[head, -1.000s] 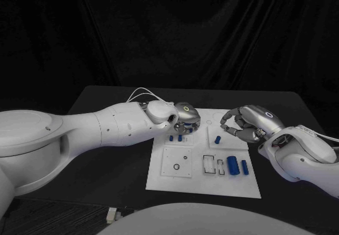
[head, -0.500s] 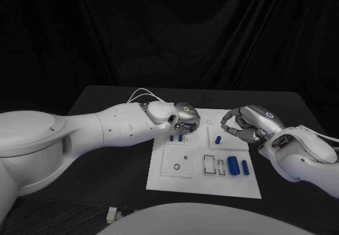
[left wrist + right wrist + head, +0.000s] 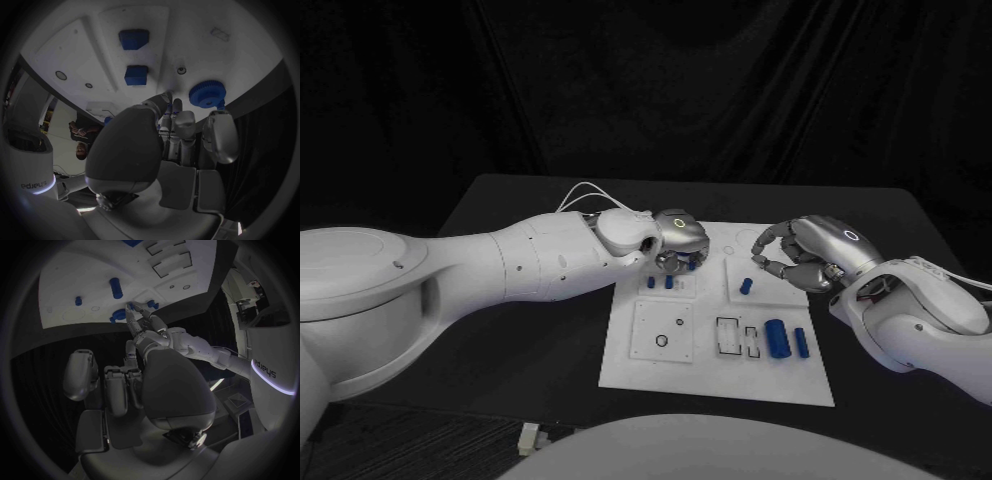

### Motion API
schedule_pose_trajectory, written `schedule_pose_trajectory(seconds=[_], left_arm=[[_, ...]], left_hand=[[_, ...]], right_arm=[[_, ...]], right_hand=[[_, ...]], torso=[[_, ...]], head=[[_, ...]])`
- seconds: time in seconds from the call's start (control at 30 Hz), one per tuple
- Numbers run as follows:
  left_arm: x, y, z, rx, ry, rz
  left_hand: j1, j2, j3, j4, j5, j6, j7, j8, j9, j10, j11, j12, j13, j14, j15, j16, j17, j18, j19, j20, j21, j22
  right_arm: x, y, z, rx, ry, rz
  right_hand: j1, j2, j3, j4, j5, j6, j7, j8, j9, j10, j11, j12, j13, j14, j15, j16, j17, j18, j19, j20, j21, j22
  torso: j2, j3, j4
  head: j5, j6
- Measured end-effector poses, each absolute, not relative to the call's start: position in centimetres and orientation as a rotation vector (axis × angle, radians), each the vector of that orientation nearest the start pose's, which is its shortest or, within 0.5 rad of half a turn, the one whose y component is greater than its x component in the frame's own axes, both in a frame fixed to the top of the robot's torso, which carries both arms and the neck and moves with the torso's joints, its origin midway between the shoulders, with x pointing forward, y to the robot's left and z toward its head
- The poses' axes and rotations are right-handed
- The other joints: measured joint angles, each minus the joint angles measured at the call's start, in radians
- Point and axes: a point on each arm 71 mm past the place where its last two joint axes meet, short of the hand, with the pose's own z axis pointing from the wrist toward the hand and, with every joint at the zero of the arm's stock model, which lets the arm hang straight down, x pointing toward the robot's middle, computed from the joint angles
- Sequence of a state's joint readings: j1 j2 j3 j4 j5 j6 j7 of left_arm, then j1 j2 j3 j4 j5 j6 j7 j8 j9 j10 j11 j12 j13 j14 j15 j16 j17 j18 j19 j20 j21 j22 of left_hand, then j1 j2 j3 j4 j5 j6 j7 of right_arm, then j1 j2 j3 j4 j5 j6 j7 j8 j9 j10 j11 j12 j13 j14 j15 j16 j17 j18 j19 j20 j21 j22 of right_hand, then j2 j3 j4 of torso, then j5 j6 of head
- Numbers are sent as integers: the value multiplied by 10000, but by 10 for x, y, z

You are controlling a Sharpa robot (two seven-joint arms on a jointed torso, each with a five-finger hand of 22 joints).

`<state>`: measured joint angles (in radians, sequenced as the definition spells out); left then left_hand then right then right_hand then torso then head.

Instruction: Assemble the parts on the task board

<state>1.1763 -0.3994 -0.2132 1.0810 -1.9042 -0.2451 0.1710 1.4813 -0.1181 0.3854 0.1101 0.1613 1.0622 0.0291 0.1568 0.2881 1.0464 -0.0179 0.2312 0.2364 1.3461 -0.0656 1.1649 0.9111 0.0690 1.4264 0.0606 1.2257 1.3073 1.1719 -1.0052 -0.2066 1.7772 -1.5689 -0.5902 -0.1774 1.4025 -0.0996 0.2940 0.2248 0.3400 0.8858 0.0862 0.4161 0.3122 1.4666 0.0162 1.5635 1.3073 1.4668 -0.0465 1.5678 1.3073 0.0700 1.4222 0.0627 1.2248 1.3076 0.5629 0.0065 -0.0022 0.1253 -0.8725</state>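
The white task board (image 3: 715,372) lies in the middle of the table. My left hand (image 3: 678,243) hovers over its far left corner, fingers pointing down beside a blue gear (image 3: 205,93) that sits on the board. One fingertip (image 3: 215,111) reaches the gear's rim, while the thumb stays apart from it. Two small blue blocks (image 3: 135,56) stand on the near side of the gear. My right hand (image 3: 799,256) hangs over the board's far right part with its fingers curled in and nothing seen in them. A short blue peg (image 3: 747,286) stands below it.
Two blue cylinders (image 3: 788,341) lie side by side at the board's right, next to rectangular slots (image 3: 728,335). A square plate with holes (image 3: 662,330) sits on the board's left. Black table (image 3: 531,330) surrounds the board.
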Motion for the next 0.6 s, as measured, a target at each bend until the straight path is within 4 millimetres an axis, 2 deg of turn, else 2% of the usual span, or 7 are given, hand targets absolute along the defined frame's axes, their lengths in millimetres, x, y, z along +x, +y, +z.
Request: schedule_pose_trajectory(seconds=[0.4, 0.6], left_arm=[[491, 91, -269, 9459, 15648, -6368], [494, 108, -250, 9394, 15445, -6156]], left_hand=[[-111, 3, 0, -57, 31, 138, -4, 57, 3, 95, -15, 0, -47, -2, -2, -127, -304, 0, 0, 0, -83, 0], [-111, 2, 94, -151, 31, 137, -4, 57, 3, 95, -15, -158, -188, -3, -2, -382, -606, 0, -110, -1, -319, 0]], right_arm=[[405, -211, -216, -1513, 15774, 6608], [405, -212, -217, -1513, 15799, 6585]], right_hand=[[0, 0, 0, 0, 0, 0, 0, 0, -1, 0, 0, 0, 0, 0, 0, 0, 0, 1, 0, 0, 0, -1], [0, 0, 0, 0, 0, 0, 0, 0, -1, 0, 0, 0, 0, 0, 0, 0, 0, 1, 0, 0, 0, -2]], torso=[[-5, 0, 1], [-9, -1, 2]], head=[[1, 0], [-1, 0]])
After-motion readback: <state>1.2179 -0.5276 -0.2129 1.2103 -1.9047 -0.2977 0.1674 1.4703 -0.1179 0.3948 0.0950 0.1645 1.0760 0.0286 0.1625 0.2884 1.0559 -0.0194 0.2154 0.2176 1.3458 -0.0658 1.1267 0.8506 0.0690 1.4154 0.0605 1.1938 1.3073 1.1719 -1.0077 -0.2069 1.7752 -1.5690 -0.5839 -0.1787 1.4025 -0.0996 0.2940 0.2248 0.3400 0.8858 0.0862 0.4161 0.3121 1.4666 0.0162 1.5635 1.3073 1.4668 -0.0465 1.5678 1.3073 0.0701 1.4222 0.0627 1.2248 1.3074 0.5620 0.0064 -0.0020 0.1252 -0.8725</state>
